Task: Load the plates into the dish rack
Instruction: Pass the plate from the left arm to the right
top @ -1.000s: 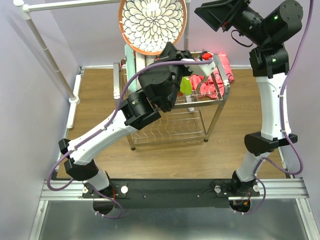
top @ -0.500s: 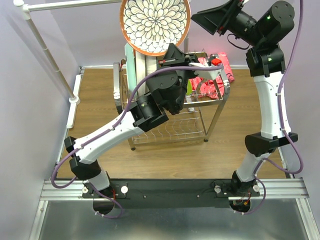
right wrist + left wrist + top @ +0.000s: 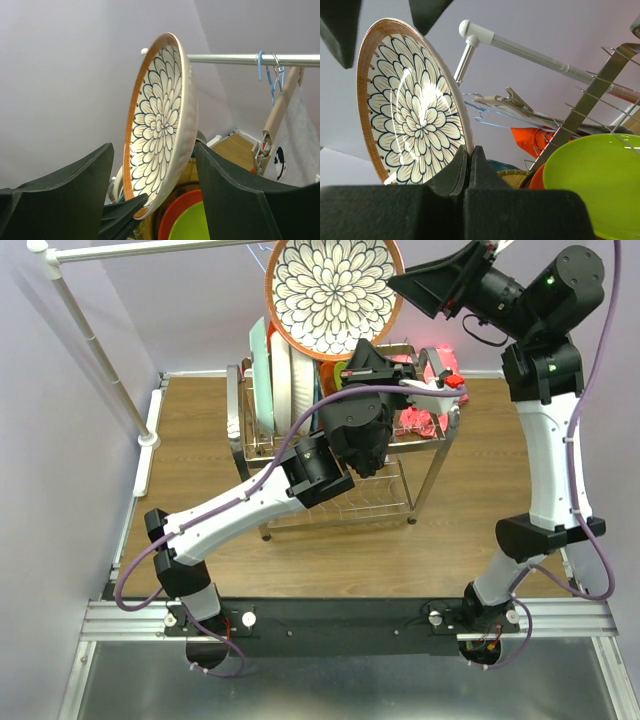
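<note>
Grips the floral plate (image 3: 335, 282) by its lower rim with the left gripper (image 3: 469, 156), jaws pressed together on the brown edge. Holds it on edge, clear of the rack (image 3: 432, 455) and raised over the upper shelf, patterned face turned toward the top camera. Brackets the plate's right rim with the right gripper (image 3: 432, 285), jaws spread, one finger before the patterned face and one behind the back; contact with the plate impossible to tell. Below, at the shelf's left end, on edge and side by side: mint plate (image 3: 261, 355), then white plate (image 3: 290, 380). Just right of those, under the left wrist, orange plate (image 3: 176, 210) and lime plate (image 3: 595, 185), mostly hidden from above. At the shelf's right end, red cloth (image 3: 425, 412). Behind, along the wall, white rail (image 3: 150, 250) with hangers (image 3: 267, 62). Under the rack, wooden counter (image 3: 200, 430).
</note>
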Available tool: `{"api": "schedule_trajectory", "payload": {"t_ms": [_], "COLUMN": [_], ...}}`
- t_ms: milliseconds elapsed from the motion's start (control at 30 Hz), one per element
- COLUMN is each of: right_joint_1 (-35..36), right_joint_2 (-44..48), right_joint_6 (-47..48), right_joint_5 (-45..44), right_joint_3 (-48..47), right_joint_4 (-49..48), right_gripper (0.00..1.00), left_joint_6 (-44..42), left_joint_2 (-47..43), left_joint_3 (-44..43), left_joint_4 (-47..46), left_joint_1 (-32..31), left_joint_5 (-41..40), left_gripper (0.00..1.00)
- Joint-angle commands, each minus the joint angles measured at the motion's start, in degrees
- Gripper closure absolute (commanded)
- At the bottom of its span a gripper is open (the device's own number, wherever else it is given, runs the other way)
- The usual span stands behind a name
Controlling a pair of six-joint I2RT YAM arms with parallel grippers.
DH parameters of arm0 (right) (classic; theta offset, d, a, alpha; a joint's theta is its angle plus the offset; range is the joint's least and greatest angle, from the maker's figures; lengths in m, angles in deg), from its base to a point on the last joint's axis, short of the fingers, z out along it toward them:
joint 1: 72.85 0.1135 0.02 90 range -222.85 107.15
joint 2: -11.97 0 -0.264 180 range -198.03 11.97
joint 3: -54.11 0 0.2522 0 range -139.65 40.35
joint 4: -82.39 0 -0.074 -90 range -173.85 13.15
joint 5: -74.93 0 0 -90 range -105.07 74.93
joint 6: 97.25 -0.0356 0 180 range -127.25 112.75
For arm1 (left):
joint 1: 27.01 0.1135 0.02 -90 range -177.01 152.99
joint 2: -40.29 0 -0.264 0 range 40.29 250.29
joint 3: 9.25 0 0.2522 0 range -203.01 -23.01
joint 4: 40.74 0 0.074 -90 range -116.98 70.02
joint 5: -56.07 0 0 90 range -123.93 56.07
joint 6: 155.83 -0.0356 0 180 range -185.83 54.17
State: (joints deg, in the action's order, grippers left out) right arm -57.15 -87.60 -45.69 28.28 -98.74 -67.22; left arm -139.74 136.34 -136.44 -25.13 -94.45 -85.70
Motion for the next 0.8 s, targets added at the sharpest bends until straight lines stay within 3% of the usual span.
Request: {"api": "schedule_trajectory", "payload": {"t_ms": [0, 400, 500, 633, 767], "right_joint_1": [0.4, 0.3, 0.3, 0.4, 0.3], "right_joint_2": [2.0, 0.3, -0.1, -1.1, -1.8], "right_joint_6": [-0.4, -2.6, -2.9, -5.6, -7.4], "right_joint_5": [0.0, -1.3, -1.6, -1.7, -1.7], "right_joint_3": [1.0, 1.5, 1.3, 0.9, 0.5], "right_joint_4": [0.8, 4.3, 4.5, 4.4, 4.3], "right_gripper": [0.26, 0.38, 0.48, 0.73, 0.90], "left_joint_6": [-4.8, -5.7, -6.0, -6.5, -6.7], "left_joint_2": [-0.5, -0.9, -0.9, -0.5, -0.5], "left_joint_3": [-1.0, 2.8, 3.8, 3.4, 3.2], "left_joint_4": [-3.3, -4.0, -4.1, -4.7, -4.8], "left_joint_1": [-0.9, -1.5, -1.6, -1.6, -1.6], "left_joint_5": [2.6, 2.4, 2.3, 2.3, 2.1], "left_gripper": [1.00, 1.00, 1.00, 1.00, 1.00]}}
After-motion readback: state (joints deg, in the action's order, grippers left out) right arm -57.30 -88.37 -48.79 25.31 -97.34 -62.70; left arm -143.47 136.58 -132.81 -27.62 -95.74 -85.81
